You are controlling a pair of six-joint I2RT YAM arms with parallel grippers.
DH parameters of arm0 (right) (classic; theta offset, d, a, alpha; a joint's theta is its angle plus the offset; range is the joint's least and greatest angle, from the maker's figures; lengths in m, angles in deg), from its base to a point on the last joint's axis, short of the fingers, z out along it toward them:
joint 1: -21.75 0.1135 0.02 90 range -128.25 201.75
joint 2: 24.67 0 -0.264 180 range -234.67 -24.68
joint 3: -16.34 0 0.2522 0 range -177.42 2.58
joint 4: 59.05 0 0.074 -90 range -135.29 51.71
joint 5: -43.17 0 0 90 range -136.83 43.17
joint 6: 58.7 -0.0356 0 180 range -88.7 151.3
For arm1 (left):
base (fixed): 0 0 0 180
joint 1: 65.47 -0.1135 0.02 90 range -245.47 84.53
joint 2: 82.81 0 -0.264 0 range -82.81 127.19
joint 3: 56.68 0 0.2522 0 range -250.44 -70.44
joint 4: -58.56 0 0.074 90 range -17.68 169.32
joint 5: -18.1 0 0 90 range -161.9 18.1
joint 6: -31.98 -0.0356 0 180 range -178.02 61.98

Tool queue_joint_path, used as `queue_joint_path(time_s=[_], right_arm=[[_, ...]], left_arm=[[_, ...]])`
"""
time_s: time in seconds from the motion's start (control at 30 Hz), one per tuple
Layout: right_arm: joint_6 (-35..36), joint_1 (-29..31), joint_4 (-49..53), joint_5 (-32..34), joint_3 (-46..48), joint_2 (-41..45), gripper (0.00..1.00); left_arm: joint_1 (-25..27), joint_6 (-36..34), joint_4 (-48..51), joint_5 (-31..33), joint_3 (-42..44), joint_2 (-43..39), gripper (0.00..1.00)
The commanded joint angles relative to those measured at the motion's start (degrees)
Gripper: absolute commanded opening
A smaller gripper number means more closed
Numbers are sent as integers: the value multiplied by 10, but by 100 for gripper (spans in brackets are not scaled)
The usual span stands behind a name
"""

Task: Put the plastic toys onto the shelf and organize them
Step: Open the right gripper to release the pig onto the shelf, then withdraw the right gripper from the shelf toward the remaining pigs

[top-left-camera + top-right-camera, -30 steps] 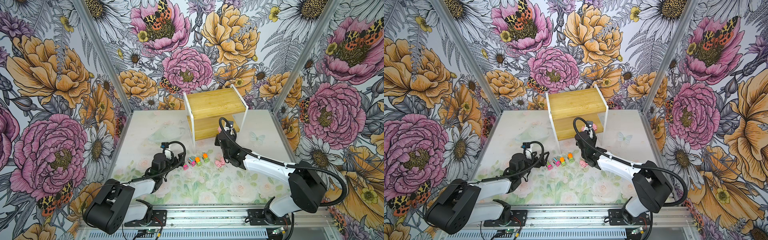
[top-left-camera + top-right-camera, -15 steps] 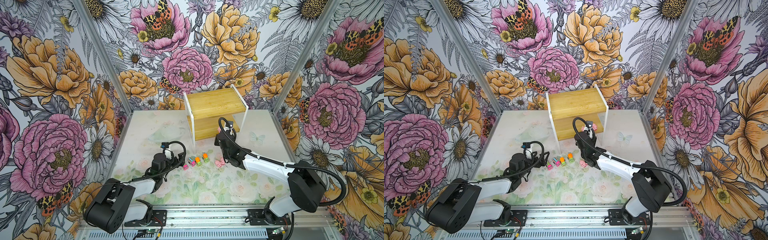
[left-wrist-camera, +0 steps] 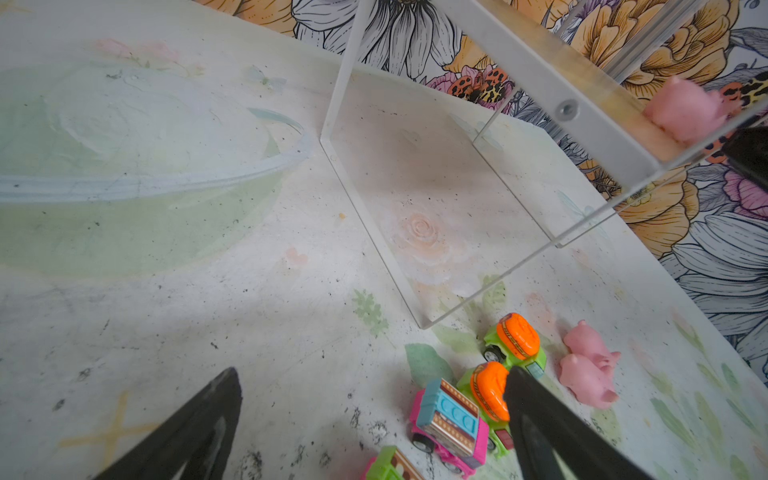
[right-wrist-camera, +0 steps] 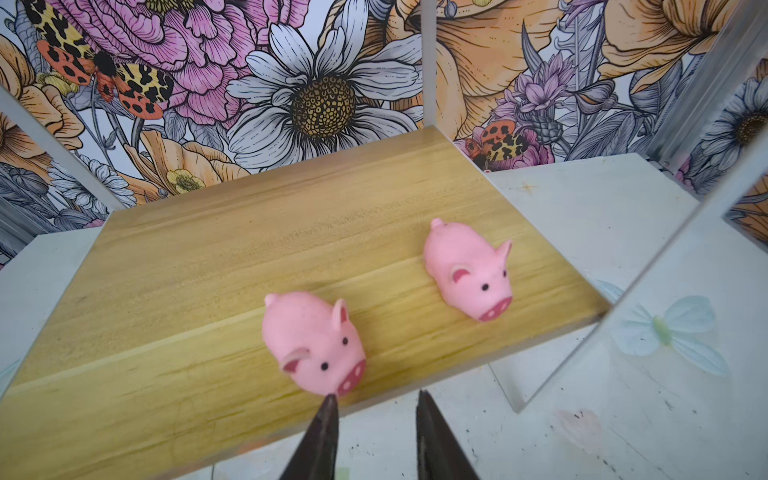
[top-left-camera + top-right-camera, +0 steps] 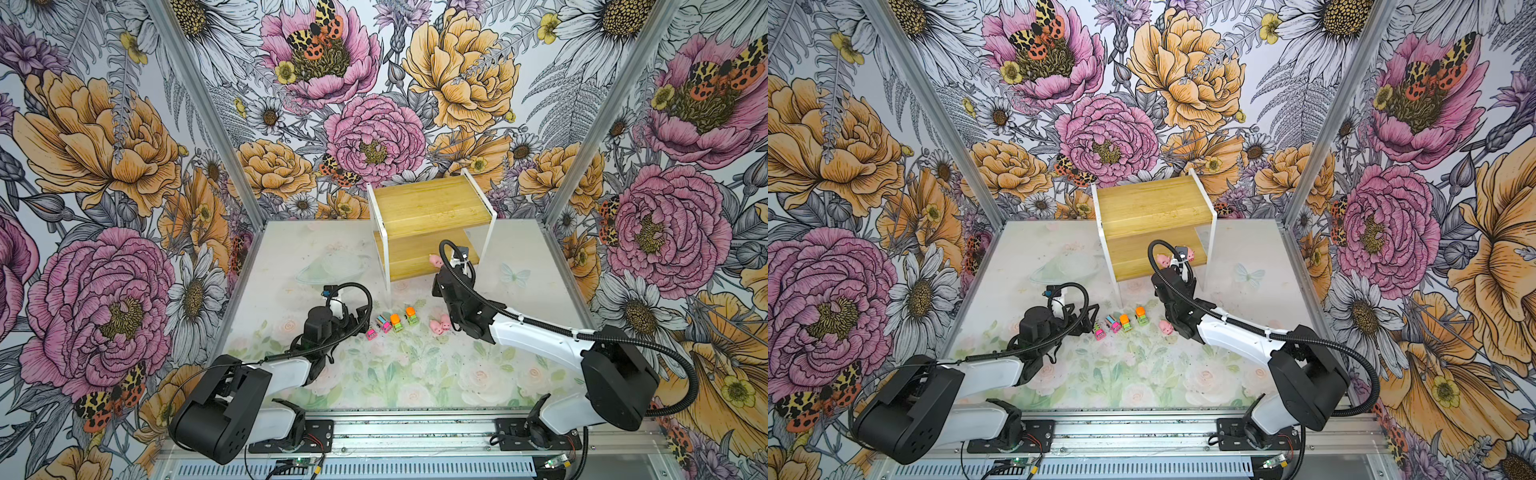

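Two pink pigs (image 4: pixel 313 343) on the lower wooden board of the shelf (image 4: pixel 208 270)
Smooth, rounded bodies, long axes parallel, snouts towards the front edge. Right gripper (image 4: pixel 376 401) slightly parted, empty. Left gripper (image 3: pixel 372 370) spread wide, empty.

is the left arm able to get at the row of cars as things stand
Probably yes: the left gripper is open right beside the cars, with nothing between them.

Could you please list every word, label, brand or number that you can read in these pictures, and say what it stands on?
No text can be read.
The pink car has only stripes and studs on its top, no letters.
Any marks on the small circuit board are too small to read.
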Motion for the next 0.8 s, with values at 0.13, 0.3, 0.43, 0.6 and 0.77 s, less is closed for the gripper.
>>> queue_joint_path(time_s=[0.13, 0.3, 0.43, 0.6, 0.77], right_arm=[[46, 3, -28, -50, 37, 46, 42], [111, -3, -52, -163, 67, 86, 45], [191, -7, -30, -263, 84, 109, 46], [221, -11, -24, -293, 128, 135, 46], [162, -12, -79, -292, 218, 176, 46]], left_arm=[[-9, 4, -20, -15, 7, 4, 99], [-8, 4, -19, -18, 6, 3, 99], [-8, 4, -19, -18, 6, 4, 99], [-8, 4, -19, -19, 6, 4, 99], [-8, 6, -18, -19, 5, 3, 99]])
